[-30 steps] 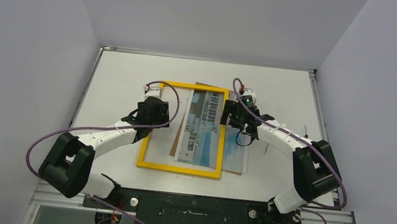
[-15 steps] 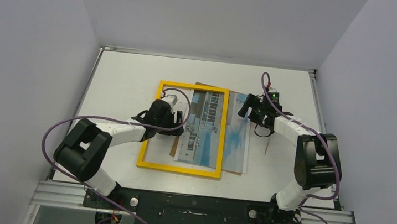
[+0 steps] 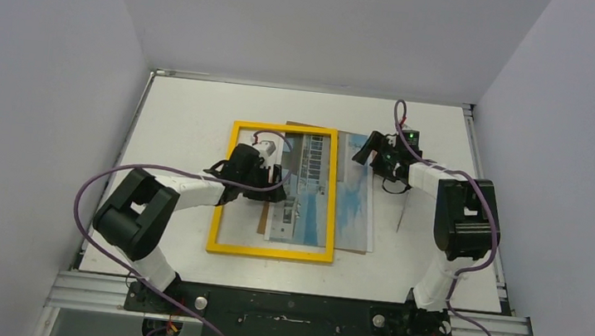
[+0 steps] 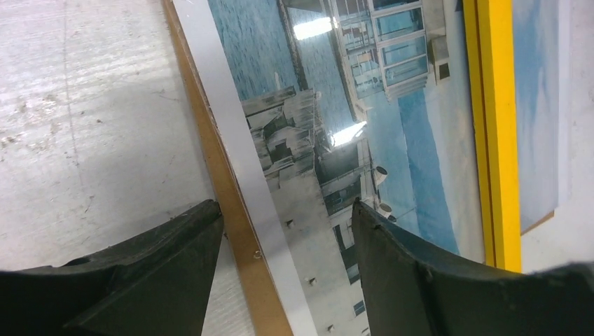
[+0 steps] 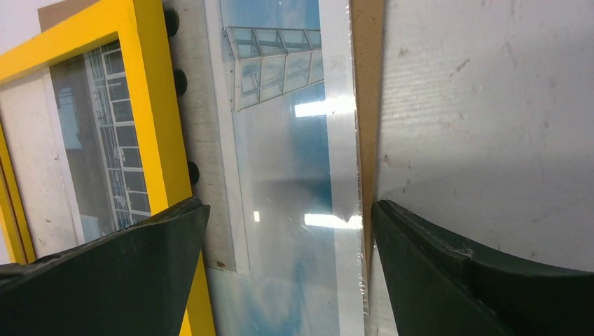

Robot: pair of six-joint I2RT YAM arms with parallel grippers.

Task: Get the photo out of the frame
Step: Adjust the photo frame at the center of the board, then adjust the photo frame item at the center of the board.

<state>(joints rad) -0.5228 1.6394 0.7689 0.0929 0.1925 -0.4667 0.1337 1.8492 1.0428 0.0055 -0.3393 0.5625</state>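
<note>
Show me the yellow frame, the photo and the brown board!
yellow frame (image 3: 269,251): top view, its bottom bar.
photo (image 3: 311,207): top view, middle, partly inside the frame.
brown board (image 5: 368,84): right wrist view, its bare edge.

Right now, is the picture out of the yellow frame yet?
Partly. Done: the photo and brown board lie loose, partly out of the frame, which still overlaps their left half. In hand: the left end effector and right end effector hover open over the photo's two long edges, gripping nothing. Left: the frame's yellow bar lies across the photo, so it must be pulled clear.
</note>
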